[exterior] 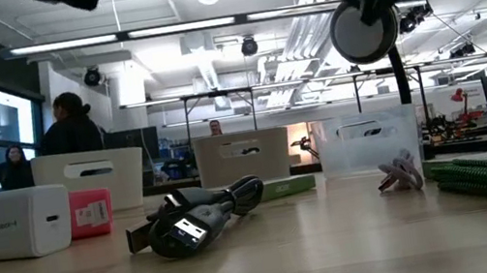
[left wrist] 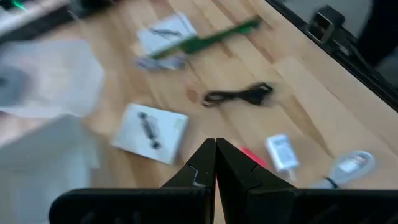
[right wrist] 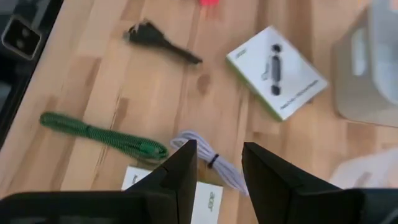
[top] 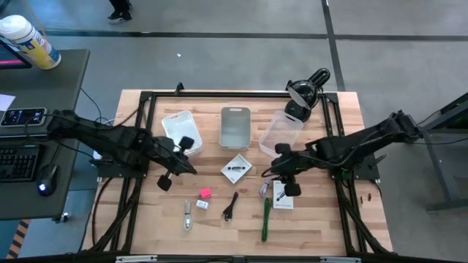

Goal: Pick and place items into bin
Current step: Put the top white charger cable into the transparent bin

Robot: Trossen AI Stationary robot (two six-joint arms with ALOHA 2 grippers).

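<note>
My left gripper (left wrist: pixel 216 143) is shut and empty. It hovers over the table's left half (top: pixel 191 169), beside a white card printed black (top: pixel 236 169). A pink block (top: pixel 205 193), a small white piece (top: pixel 202 204), a black cord (top: pixel 231 207) and a silvery cord (top: pixel 188 217) lie flat nearer the front edge. My right gripper (right wrist: pixel 219 146) is open above a small whitish coiled cord (right wrist: pixel 208 158), which also shows in the high view (top: pixel 265 189). This cord lies beside a second white card (top: pixel 283 196) and a green cord (top: pixel 266 218). Neither gripper touches anything.
Three bins stand in a row at the table's far side: a white bin (top: pixel 180 130), a grey bin (top: pixel 235 126) and a clear bin (top: pixel 280 134). A black camera mount (top: pixel 306 93) stands at the far right. People show in the room behind (exterior: pixel 70 125).
</note>
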